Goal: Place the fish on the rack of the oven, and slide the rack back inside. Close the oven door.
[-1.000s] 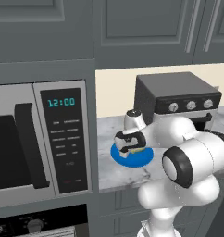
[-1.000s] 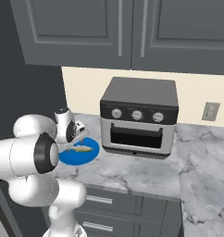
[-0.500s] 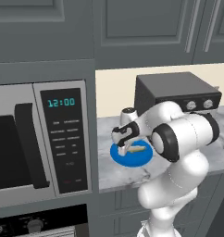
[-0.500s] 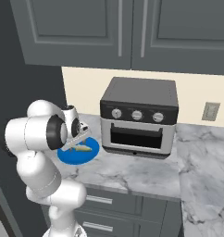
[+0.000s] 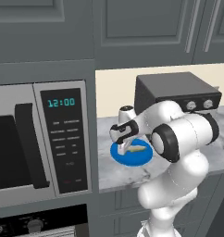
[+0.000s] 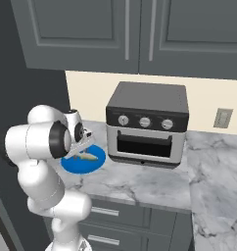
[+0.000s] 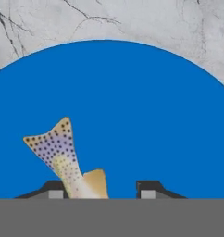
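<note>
One small tan speckled fish (image 7: 63,162) is lying on the round blue plate (image 7: 132,115), right under the robot's two-finger gripper (image 7: 101,189). In the hand view the tail fin fans out ahead of the fingertips, and the body runs back down against the left dark fingertip (image 7: 53,189). The right fingertip looks like it has blue plate showing between it and the fish, so the jaws are partway in around the fish, but I honestly can't tell if they've got a real hold on it.

From the left base view the gripper (image 5: 124,147) hangs down over the blue plate (image 5: 132,157), and the fish (image 5: 137,149) pokes out to one side of it. The right base view has the gripper (image 6: 83,146) low over the plate (image 6: 83,163) too, with the fish (image 6: 88,157) stretched out just below the fingers.

The plate sits on the grey-veined marble counter (image 6: 140,181). Off beyond the gripper is a small black countertop box with knobs (image 6: 147,125), and on the other side a silver microwave with a lit clock (image 5: 40,139). Below that, the dark oven front with round knobs (image 5: 35,225) peeks in at the bottom edge.
</note>
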You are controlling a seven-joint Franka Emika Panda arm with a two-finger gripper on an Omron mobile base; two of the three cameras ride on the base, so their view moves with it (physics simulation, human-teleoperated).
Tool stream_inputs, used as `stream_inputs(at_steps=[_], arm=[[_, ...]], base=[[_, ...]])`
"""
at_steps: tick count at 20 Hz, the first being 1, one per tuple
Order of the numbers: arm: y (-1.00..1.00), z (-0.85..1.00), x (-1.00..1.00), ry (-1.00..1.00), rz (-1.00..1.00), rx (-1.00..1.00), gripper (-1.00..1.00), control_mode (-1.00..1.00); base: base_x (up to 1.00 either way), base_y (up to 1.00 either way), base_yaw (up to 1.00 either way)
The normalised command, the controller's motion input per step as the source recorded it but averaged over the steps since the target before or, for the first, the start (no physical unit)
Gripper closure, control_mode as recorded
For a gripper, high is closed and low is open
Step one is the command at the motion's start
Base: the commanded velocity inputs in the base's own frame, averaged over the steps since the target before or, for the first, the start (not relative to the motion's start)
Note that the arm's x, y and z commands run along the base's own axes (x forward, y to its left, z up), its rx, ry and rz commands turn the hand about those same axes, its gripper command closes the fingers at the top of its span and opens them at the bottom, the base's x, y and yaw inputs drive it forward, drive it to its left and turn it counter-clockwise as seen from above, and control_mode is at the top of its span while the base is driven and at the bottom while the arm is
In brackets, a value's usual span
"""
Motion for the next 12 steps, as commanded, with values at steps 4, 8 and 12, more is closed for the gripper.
stream_inputs(at_steps=[4,8,12], arm=[[0.00,0.06,-0.51,-0.11,0.00,0.00,1.00,-1.00],[0.00,0.53,-0.52,-0.04,-0.01,0.00,1.00,-1.00],[0.00,0.96,-0.40,0.00,0.00,0.00,1.00,-1.00]], base=[[0.00,0.00,0.00],[0.00,0.00,0.00],[0.00,0.00,0.00]])
